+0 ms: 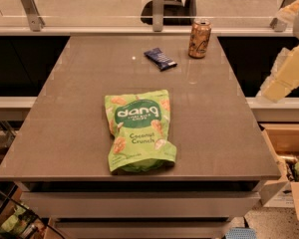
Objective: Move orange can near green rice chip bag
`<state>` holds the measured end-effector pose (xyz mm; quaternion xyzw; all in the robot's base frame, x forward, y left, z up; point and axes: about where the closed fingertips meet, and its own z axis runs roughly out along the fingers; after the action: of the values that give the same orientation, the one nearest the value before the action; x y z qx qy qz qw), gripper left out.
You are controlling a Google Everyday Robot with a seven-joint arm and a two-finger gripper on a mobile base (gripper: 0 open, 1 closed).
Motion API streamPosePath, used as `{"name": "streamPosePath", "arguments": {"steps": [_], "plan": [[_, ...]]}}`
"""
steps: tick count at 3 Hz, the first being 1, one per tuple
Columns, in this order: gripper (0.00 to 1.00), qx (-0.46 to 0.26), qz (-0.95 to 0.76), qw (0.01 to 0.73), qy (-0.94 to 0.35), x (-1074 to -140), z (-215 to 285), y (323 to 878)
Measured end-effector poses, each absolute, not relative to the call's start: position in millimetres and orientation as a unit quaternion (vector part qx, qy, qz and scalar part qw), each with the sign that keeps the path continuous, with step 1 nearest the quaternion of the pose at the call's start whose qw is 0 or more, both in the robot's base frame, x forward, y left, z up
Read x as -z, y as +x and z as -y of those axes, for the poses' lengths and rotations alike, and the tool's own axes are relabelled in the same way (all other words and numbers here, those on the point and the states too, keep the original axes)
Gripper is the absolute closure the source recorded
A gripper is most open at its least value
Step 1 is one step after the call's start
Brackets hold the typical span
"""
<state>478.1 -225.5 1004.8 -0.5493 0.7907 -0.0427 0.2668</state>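
The orange can (199,38) stands upright at the far right of the grey table (79,108), its silver top showing. The green rice chip bag (138,130) lies flat near the table's front middle, logo facing up. The can is well behind the bag and to its right, apart from it. My gripper (283,78) is a pale shape at the right edge of the view, off the table's right side, level with the space between can and bag. It holds nothing that I can see.
A small dark blue snack bar (160,59) lies left of the can. A glass railing with metal posts (158,6) runs behind the table. An open cardboard box (289,158) sits on the floor at the right.
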Motion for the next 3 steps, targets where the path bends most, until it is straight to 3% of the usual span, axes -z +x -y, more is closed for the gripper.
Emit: {"name": "streamPosePath", "arguments": {"steps": [2, 3], "plan": [[0.00, 0.013, -0.802, 0.370, -0.468, -999, 237, 528], [0.00, 0.017, -0.816, 0.389, -0.427, -991, 238, 552]]}}
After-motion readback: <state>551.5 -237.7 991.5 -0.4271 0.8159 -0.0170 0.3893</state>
